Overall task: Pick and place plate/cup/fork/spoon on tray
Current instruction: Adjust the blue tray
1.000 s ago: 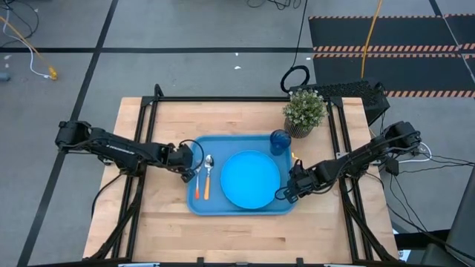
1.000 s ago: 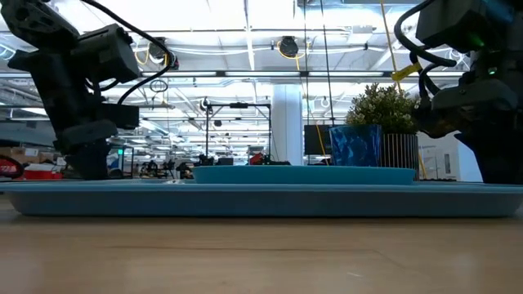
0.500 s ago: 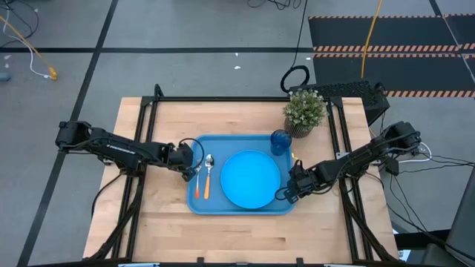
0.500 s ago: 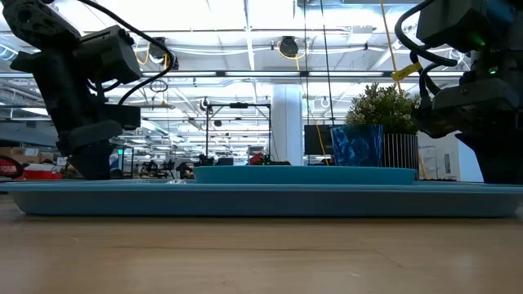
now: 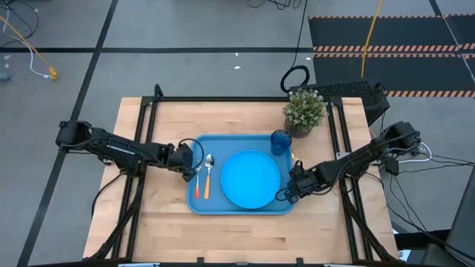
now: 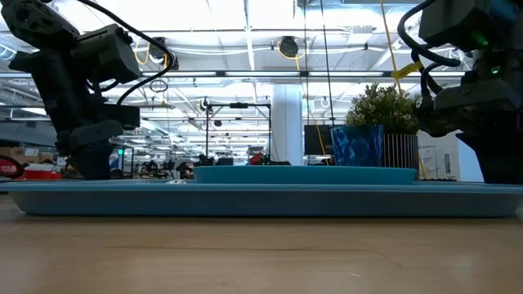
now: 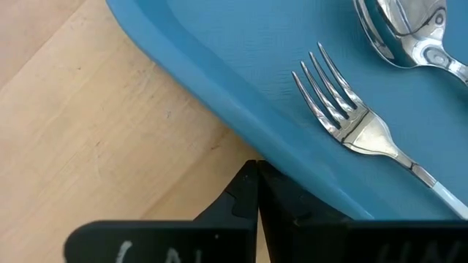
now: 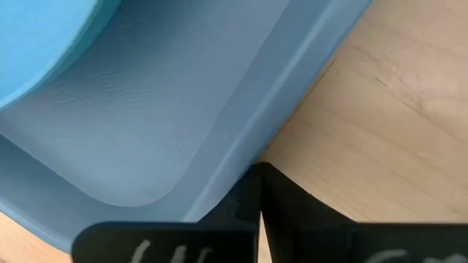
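Note:
The light-blue tray (image 5: 223, 142) lies in the middle of the table. On it lie the sky-blue plate (image 5: 250, 179), the dark-blue cup (image 5: 280, 141) upright at its far right corner, and the fork (image 5: 198, 182) and spoon (image 5: 208, 174) side by side at its left. My left gripper (image 5: 188, 169) is shut at the tray's left rim (image 7: 219, 109), beside the fork's tines (image 7: 329, 102). My right gripper (image 5: 285, 194) is shut at the tray's near right corner (image 8: 241, 139). My left gripper's shut fingertips (image 7: 252, 183) stand over the outer edge of the tray's left rim; I cannot tell whether they touch it. My right gripper's shut fingertips (image 8: 256, 183) stand at the outer edge of the tray's near right corner; I cannot tell whether they touch it.
A potted green plant (image 5: 304, 111) stands at the far right of the table, just behind the cup. Bare wood lies along the table's near edge (image 5: 237, 237) and to the left of the tray.

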### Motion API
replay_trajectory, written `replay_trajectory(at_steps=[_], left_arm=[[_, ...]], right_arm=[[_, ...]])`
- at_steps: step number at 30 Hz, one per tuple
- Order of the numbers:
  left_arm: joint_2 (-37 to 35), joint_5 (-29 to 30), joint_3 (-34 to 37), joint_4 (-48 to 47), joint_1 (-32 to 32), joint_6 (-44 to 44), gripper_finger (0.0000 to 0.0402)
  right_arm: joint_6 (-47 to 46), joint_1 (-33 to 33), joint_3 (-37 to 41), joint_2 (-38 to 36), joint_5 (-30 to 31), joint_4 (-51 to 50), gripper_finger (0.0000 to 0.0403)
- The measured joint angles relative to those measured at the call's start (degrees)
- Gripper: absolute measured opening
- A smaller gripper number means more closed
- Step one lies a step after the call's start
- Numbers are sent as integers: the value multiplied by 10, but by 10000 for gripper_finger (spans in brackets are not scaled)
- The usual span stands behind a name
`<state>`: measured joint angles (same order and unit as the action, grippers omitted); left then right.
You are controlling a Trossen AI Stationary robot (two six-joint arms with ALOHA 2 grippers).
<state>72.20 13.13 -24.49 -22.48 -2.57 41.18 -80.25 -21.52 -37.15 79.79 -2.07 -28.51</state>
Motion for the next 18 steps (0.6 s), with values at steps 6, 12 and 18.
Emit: replay_trajectory(at_steps=[6, 12, 18], left_arm=[[0, 0, 0, 1, -1, 7, 17], [0, 2, 0, 0, -6, 14, 4], [0, 4, 0, 0, -10, 25, 15]], right_arm=[[1, 0, 0, 0, 4, 0, 0], [3, 0, 0, 0, 11, -1, 0], [6, 0, 0, 0, 17, -1, 0]])
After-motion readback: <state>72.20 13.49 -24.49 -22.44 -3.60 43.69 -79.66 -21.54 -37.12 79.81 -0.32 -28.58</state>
